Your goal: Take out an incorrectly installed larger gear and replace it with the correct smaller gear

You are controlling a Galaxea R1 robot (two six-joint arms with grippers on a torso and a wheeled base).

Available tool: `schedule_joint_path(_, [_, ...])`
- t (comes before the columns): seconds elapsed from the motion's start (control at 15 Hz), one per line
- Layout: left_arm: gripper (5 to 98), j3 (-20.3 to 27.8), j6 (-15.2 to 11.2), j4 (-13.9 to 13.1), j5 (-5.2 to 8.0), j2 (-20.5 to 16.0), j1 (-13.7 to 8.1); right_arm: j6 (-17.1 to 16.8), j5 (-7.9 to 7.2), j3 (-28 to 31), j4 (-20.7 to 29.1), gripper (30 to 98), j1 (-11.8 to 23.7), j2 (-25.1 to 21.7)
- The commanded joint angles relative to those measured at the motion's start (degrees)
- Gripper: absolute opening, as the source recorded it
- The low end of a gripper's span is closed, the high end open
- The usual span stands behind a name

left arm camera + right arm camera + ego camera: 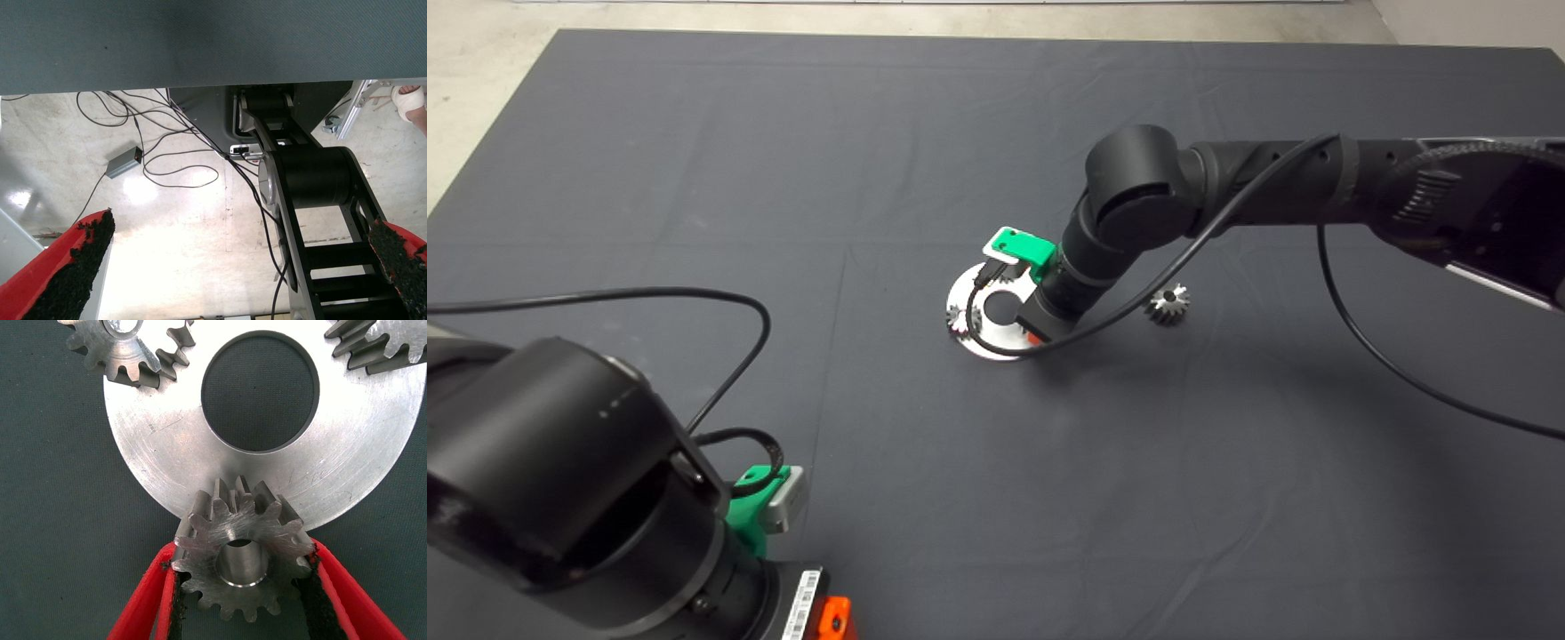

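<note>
Right pincer [241, 587] grips the small gear [241, 550] at the plate [347, 460] rim; left pincer [240, 267] gapes, empty, parked.

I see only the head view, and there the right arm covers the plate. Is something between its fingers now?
Observer: Yes. The right wrist view shows the right gripper shut on the smaller gear, with one black pad on each side of its teeth.
Operator: Where is this gear relative to the plate?
Observer: It sits at the rim of the round plate and overlaps the edge. A steel cylinder shows in the gear's centre.
Operator: And the left fingers? I see only the arm at the lower left.
Observer: The left wrist view shows the left gripper open and holding nothing, with floor and cables beyond it.
</note>
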Motion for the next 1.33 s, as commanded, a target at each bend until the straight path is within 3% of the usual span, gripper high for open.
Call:
schedule_joint_path(0.0, [98.2, 1.1, 0.1, -1.0, 0.21, 0.0, -0.4, -0.2, 0.14, -1.6, -1.5, 38.4, 0.3, -0.2])
schedule_joint_path(0.73, [98.2, 1.1, 0.1, -1.0, 0.21, 0.0, -0.4, -1.5, -5.0, -1.6, -3.2, 38.3, 2.1, -0.6])
schedule_joint_path(1.27, [98.2, 1.0, 0.9, -1.0, 0.12, 0.0, -0.4, -1.6, -5.79, -0.2, -3.7, 38.3, 2.7, -0.5])
